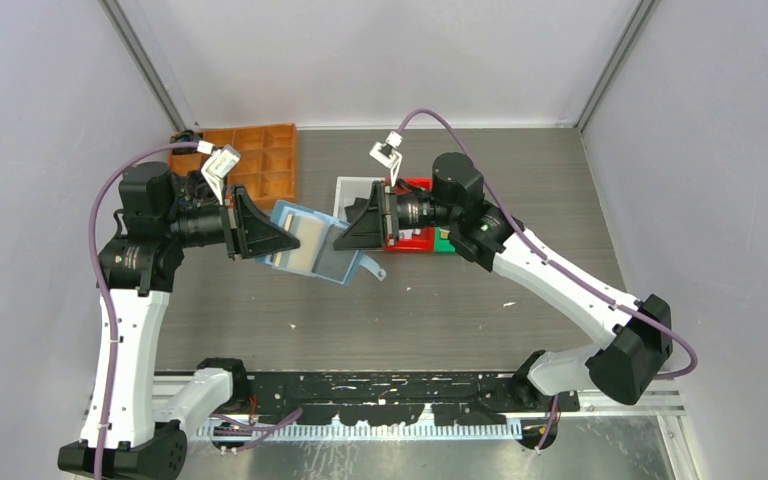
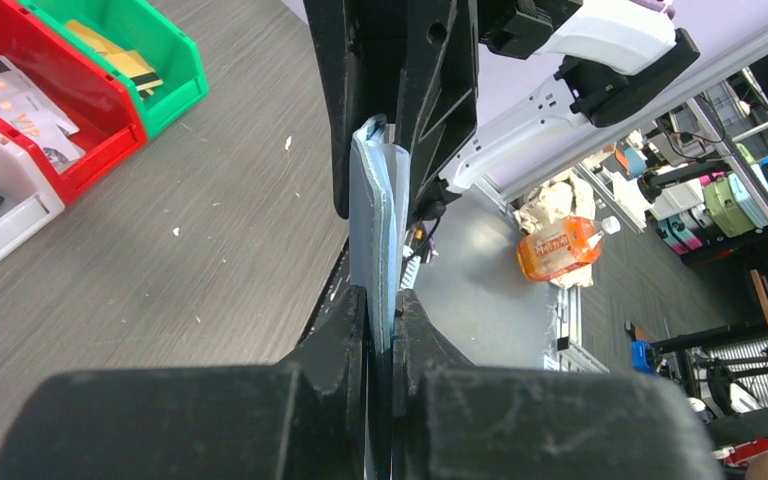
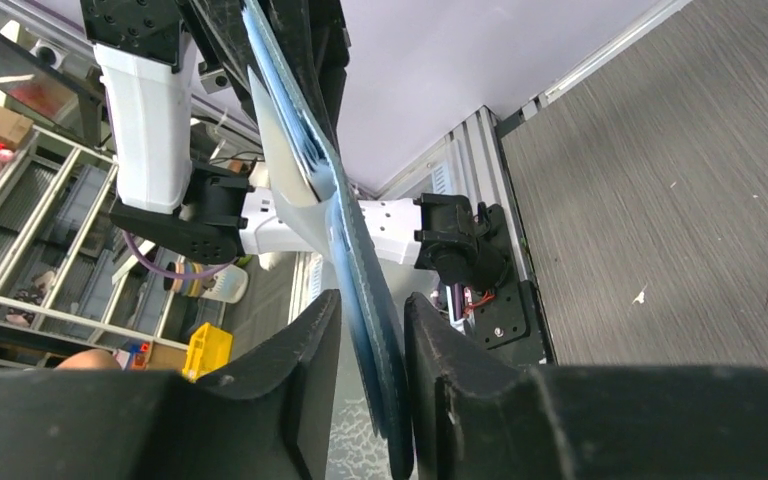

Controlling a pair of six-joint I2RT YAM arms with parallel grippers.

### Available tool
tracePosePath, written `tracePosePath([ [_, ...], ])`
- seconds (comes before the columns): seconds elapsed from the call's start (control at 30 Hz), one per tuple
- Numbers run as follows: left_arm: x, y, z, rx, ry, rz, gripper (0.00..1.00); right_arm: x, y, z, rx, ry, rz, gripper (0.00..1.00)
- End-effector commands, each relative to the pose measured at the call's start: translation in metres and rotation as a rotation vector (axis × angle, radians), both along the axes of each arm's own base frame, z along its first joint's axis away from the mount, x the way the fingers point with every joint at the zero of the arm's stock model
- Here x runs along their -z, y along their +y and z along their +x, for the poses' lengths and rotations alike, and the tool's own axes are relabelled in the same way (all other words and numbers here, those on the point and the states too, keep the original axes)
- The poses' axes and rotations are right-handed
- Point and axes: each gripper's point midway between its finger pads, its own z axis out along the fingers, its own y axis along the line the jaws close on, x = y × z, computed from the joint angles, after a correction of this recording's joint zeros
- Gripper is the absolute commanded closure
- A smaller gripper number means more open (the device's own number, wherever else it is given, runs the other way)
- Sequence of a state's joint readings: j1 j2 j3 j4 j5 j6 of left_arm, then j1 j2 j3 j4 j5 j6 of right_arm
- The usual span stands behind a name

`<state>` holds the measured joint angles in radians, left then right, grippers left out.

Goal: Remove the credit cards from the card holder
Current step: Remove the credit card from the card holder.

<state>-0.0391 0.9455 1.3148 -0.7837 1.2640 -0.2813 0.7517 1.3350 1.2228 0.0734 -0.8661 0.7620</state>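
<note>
The teal-blue card holder [image 1: 312, 247] hangs open above the table between both arms. My left gripper [image 1: 278, 240] is shut on its left end; in the left wrist view the holder [image 2: 370, 220] stands edge-on, pinched between the jaws [image 2: 380, 310]. My right gripper [image 1: 345, 235] straddles the right end. In the right wrist view the holder [image 3: 360, 250] rests against one finger, with a gap to the other, so this gripper [image 3: 370, 310] is open. A pale credit card [image 3: 282, 150] sticks out of a pocket and shows as a beige patch [image 1: 303, 240] from above.
Behind the right gripper stand a white bin [image 1: 350, 190], a red bin [image 1: 420, 186] and a green bin [image 1: 446, 240]. Cards lie in the red bin [image 2: 100, 140] and the green bin [image 2: 165, 70]. An orange compartment tray [image 1: 260, 160] sits at the back left.
</note>
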Motion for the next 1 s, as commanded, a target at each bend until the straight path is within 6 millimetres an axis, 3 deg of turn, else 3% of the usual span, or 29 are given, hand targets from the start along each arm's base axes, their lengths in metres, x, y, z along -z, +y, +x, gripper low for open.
tracePosePath([
  [0.0, -0.013, 0.001, -0.004, -0.005, -0.077, 0.008, 1.0, -0.018, -0.01, -0.018, -0.029, -0.041, 0.05, 0.63],
  [0.23, -0.023, -0.002, -0.008, 0.034, -0.019, -0.047, 1.0, -0.026, -0.035, -0.041, -0.009, -0.127, 0.155, 0.57],
  [0.43, -0.04, -0.006, -0.013, 0.09, 0.041, -0.122, 1.0, -0.038, -0.044, -0.051, -0.008, -0.188, 0.222, 0.66],
  [0.6, -0.045, -0.006, -0.017, 0.099, 0.057, -0.13, 1.0, -0.041, -0.042, -0.043, 0.035, -0.195, 0.218, 0.79],
  [0.97, -0.049, -0.006, -0.023, 0.108, 0.042, -0.131, 1.0, -0.042, -0.037, -0.026, 0.11, -0.167, 0.205, 0.79],
])
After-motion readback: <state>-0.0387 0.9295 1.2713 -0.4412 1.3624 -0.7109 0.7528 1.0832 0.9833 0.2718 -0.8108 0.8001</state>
